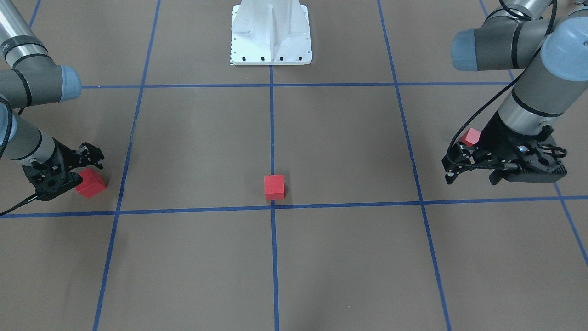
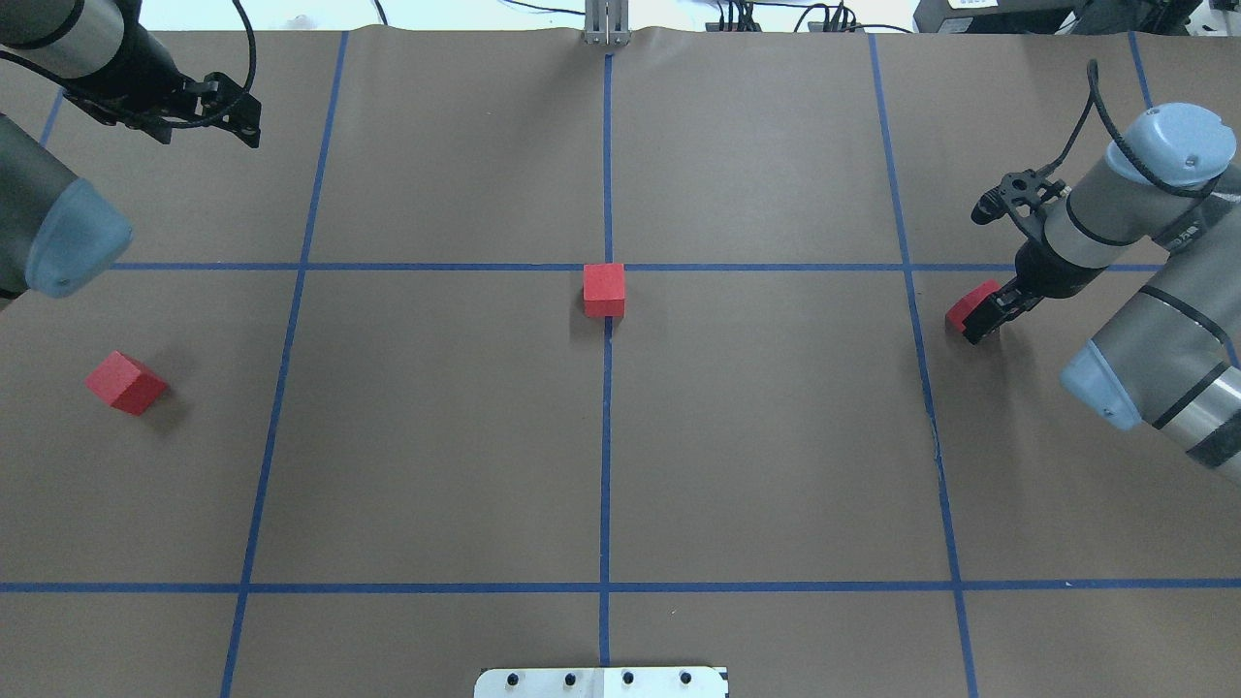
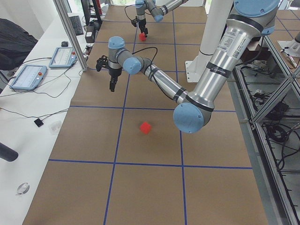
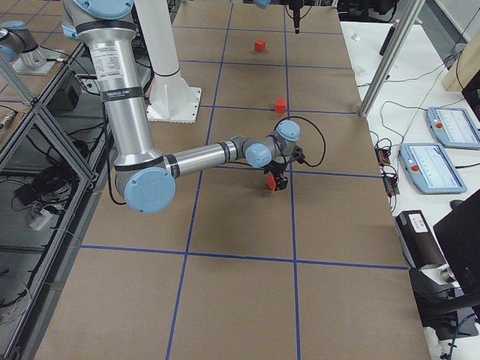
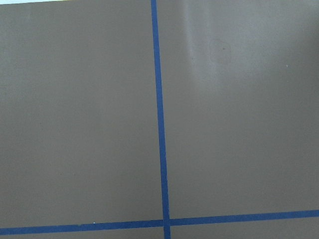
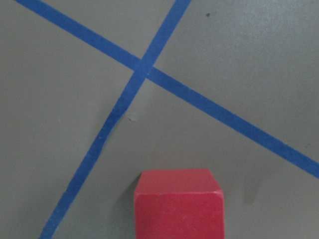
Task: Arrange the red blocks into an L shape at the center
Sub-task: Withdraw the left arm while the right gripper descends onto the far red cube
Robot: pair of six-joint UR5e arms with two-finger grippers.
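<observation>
Right now one red block (image 2: 604,289) sits just beside the center crossing (image 2: 607,267), mid-frame in the overhead view, so a third of the job looks done. Over at the right edge, the right gripper (image 2: 981,318) is down at the surface, open at a second block (image 2: 970,304), not holding it. Lower left, the third block (image 2: 125,382) lies untouched. Up in the top-left corner, the left gripper (image 2: 247,129) hangs empty, jaws wide open. Two blocks left to bring in.

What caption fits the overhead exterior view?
Right gripper at one red block; another by the center crossing.
</observation>
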